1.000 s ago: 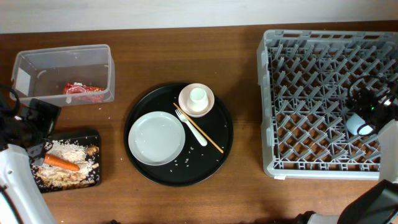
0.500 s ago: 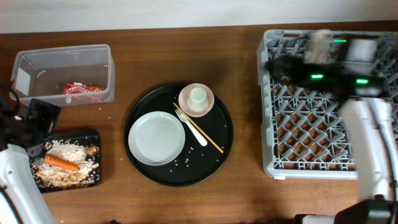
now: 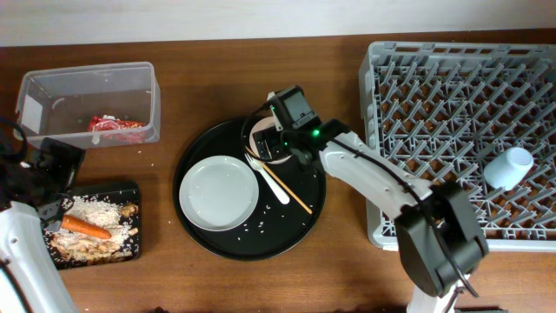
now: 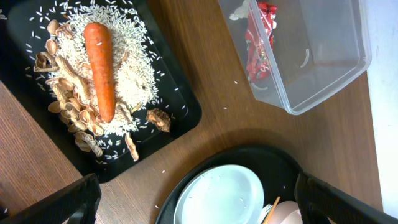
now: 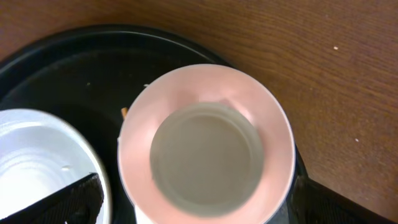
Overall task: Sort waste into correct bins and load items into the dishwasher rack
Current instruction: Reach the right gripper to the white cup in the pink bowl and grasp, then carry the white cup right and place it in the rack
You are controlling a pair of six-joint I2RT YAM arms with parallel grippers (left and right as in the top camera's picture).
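White cup (image 5: 202, 158) is sitting inside the pinkish-white bowl (image 5: 186, 93) at one o'clock on the round black tray (image 5: 62, 68); you are needing the wide-spread right gripper (image 5: 205, 202) straddling the whole cup, clearing the bowl.

We see a carrot (image 4: 99, 68) lying on rice (image 4: 134, 81) in the black tray (image 4: 17, 43). A brown chunk (image 4: 158, 118) sits near the tray's edge. The red wrapper (image 4: 255, 40) is in the tub (image 4: 323, 68). A plate (image 4: 221, 196) rests on a round tray (image 4: 261, 163) on the table (image 4: 205, 56).

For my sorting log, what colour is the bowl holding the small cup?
Pinkish-white bowl; clearest in the right wrist view.
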